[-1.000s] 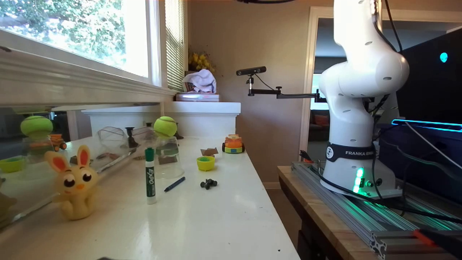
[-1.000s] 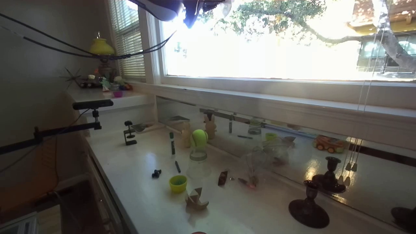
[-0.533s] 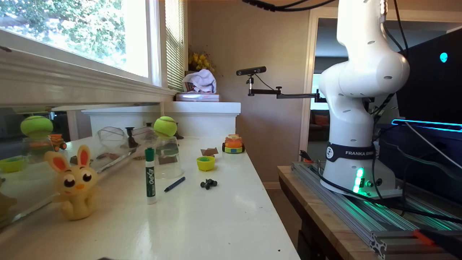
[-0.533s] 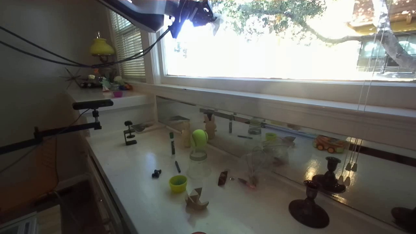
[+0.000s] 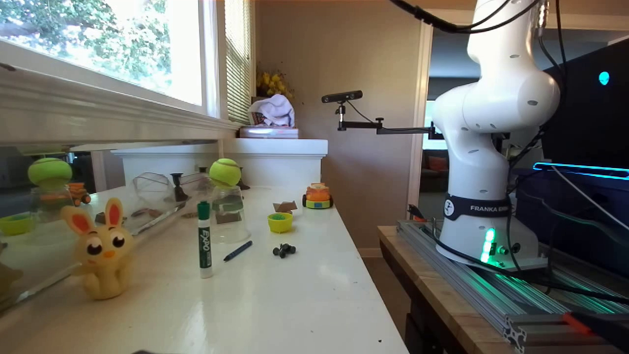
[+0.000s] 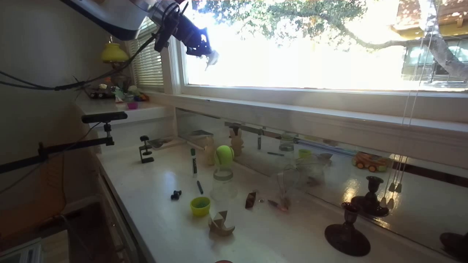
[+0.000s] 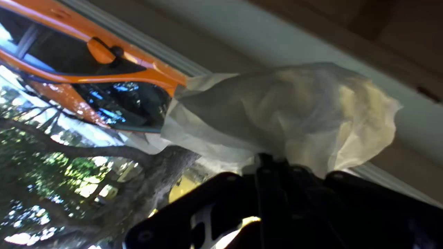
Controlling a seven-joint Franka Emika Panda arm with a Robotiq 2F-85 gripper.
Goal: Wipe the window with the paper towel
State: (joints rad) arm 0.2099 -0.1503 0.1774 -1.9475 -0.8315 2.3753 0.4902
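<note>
You have the paper towel [image 7: 283,110], a thin, crumpled white sheet with creased edges, pinched in your gripper [image 7: 282,168] and seen against the flat glass of the window [image 6: 310,65]; you cannot tell whether it touches. Below, the glossy white surface [image 5: 319,305] carries a fuzzy tennis ball [image 5: 225,172] on a clear cup [image 5: 228,231], with a mirror [image 6: 340,179] behind and a tan wall [image 5: 334,44] beyond. Open air shows between towel and sill [image 6: 310,111], and a gap parts the surface's straight edge from the wooden bench [image 5: 435,282].
</note>
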